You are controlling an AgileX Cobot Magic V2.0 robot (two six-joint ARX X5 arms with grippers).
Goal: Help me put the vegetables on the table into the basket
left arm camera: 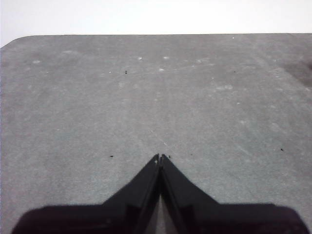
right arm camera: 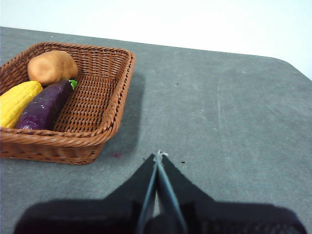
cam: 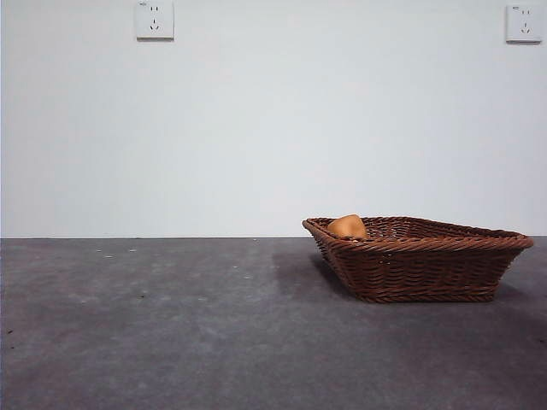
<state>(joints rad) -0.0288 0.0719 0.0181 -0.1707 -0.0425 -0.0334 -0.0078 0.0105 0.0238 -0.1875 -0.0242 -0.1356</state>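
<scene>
The brown wicker basket (cam: 444, 256) stands on the dark grey table (cam: 171, 325) at the right; it also shows in the right wrist view (right arm camera: 100, 102). Inside it lie the orange-brown potato (right arm camera: 52, 67), the yellow vegetable (right arm camera: 15, 102) and the dark purple eggplant (right arm camera: 46, 105). From the front only the potato's top (cam: 348, 226) shows above the rim. My right gripper (right arm camera: 158, 155) is shut and empty over bare table beside the basket. My left gripper (left arm camera: 160, 157) is shut and empty over bare table, away from the basket.
A white wall with two sockets (cam: 155, 20) (cam: 523, 23) stands behind the table. The table's far edge and rounded corner (left arm camera: 19, 41) show in the left wrist view.
</scene>
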